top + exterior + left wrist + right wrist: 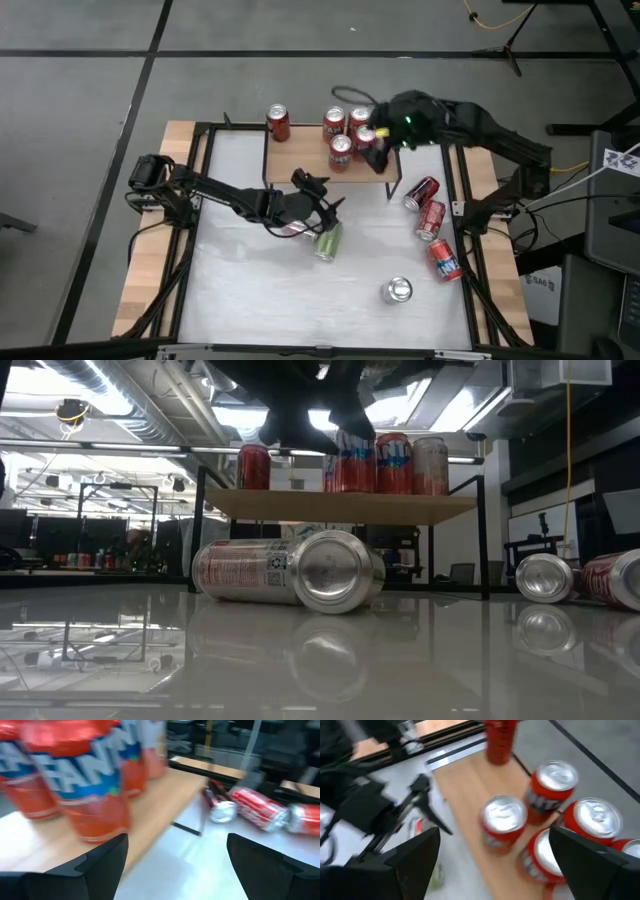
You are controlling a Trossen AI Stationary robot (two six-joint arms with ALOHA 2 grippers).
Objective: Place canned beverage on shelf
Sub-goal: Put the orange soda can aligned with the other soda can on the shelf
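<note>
Right gripper point(378, 150) hangs spread, empty, above orange Fanta cans point(503, 822) upright on the low light-wood shelf point(300, 165). Left gripper point(322, 190), also spread, hovers over a silver-ended aluminium can point(327, 241) lying on the white table point(240, 290).

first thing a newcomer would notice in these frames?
Probably the cluster of red cans standing upright on the shelf at the table's far side, with the right gripper open right over them and one more red can alone at the shelf's far left corner. Next, the left gripper, open and empty mid-table, above a can lying on its side. Three red cans lie tipped along the right edge.
</note>
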